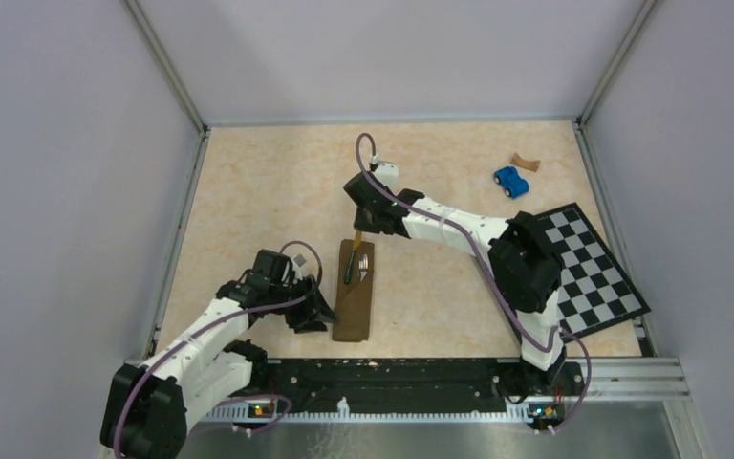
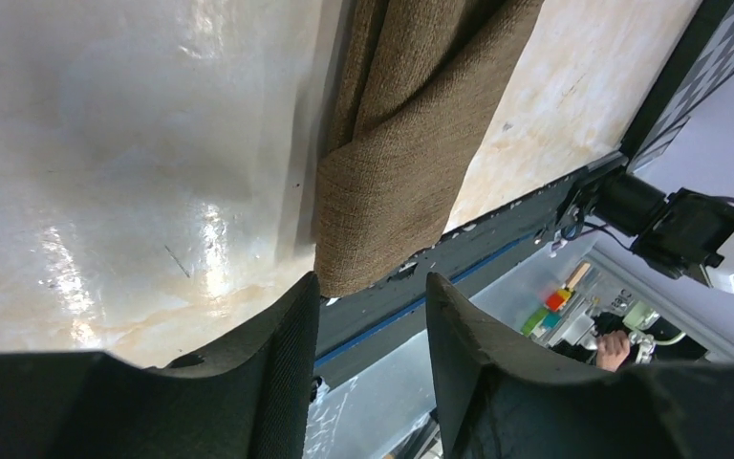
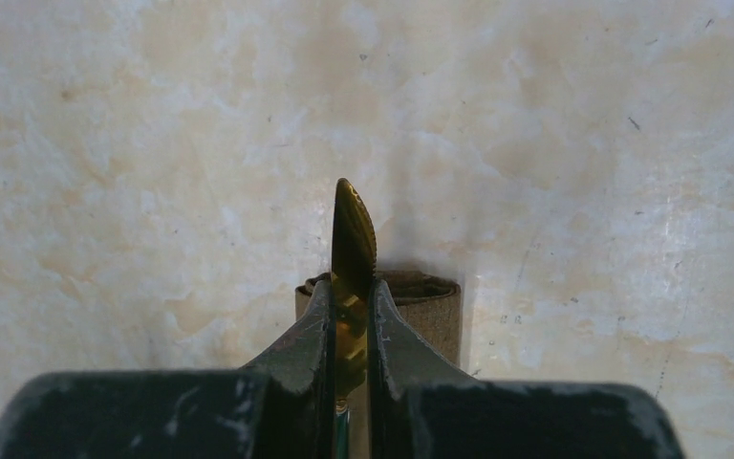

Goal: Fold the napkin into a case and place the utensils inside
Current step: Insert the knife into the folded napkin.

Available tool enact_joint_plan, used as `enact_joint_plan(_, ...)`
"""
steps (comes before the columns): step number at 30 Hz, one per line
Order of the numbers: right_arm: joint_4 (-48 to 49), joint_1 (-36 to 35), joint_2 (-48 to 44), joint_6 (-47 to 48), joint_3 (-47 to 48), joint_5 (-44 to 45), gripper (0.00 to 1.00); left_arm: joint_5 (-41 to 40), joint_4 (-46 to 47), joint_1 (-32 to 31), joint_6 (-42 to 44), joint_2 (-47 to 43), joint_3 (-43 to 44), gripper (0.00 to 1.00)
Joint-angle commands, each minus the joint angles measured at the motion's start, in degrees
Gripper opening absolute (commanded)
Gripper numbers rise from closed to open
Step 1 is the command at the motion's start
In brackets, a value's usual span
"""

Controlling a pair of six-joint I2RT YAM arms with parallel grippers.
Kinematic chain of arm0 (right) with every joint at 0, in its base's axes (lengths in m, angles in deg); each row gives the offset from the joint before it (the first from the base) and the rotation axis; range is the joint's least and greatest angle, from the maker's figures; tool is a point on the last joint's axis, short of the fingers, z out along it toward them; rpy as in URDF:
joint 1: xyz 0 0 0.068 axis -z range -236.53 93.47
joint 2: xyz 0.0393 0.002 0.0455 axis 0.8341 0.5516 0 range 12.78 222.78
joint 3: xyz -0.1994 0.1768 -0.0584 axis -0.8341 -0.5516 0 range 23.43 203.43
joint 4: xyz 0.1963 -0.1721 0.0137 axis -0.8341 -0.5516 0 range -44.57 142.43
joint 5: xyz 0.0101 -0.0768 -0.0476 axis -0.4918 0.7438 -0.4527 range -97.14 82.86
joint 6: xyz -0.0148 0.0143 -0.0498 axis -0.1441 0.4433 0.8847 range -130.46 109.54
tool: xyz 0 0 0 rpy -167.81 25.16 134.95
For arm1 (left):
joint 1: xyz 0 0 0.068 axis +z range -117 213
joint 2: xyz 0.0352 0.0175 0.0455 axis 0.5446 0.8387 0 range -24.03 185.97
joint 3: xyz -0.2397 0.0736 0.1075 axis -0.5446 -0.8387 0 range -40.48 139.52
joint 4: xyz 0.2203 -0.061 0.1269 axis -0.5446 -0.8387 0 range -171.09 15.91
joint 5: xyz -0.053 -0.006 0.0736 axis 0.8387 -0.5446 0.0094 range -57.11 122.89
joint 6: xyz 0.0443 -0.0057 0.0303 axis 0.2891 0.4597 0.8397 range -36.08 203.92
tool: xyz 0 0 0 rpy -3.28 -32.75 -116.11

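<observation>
The napkin lies folded as a long narrow brown case (image 1: 354, 304) near the table's front middle. A silver fork (image 1: 364, 263) lies at its upper end. The knife, with its dark green handle and yellow-orange blade, reaches into that same end. My right gripper (image 1: 367, 228) is shut on the knife blade (image 3: 354, 239), directly above the case's far end (image 3: 430, 296). My left gripper (image 1: 316, 316) is open beside the case's lower left edge. In the left wrist view the case's near corner (image 2: 382, 220) lies just beyond the left gripper (image 2: 371, 287), with nothing between the fingers.
A blue toy car (image 1: 509, 181) and a small brown piece (image 1: 526, 163) sit at the back right. A black-and-white checkered board (image 1: 588, 268) lies at the right under the right arm. A black rail (image 1: 420, 375) runs along the near edge. Walls enclose three sides.
</observation>
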Motion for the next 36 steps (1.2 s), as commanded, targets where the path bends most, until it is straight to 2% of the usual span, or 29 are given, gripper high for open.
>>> enact_joint_plan(1,-1.2,-1.9,1.1,1.8,3.5,2.3,0.00,1.8,0.1,-1.5,1.9,1.5,0.4,0.49)
enact_joint_plan(4,-1.8,-2.7,1.6,1.8,3.9,2.6,0.00,2.8,3.1,-2.1,0.6,3.0,-1.2,0.46)
enact_joint_plan(7,-2.2,-3.6,1.8,1.6,4.0,2.5,0.00,3.8,7.2,-2.5,-1.0,4.5,-3.3,0.38)
enact_joint_plan(13,-3.1,-5.1,1.9,0.8,3.6,1.4,0.00,3.5,11.7,-3.2,-2.2,6.9,-6.0,0.29)
enact_joint_plan(29,-6.2,-8.7,2.6,1.1,2.8,-0.9,0.00,0.0,17.0,-3.2,-4.0,10.3,-8.7,0.22)
enact_joint_plan(36,-6.8,-11.0,3.9,1.7,2.3,-1.1,0.00,-2.3,14.3,-3.2,-2.5,9.2,-7.5,0.22)
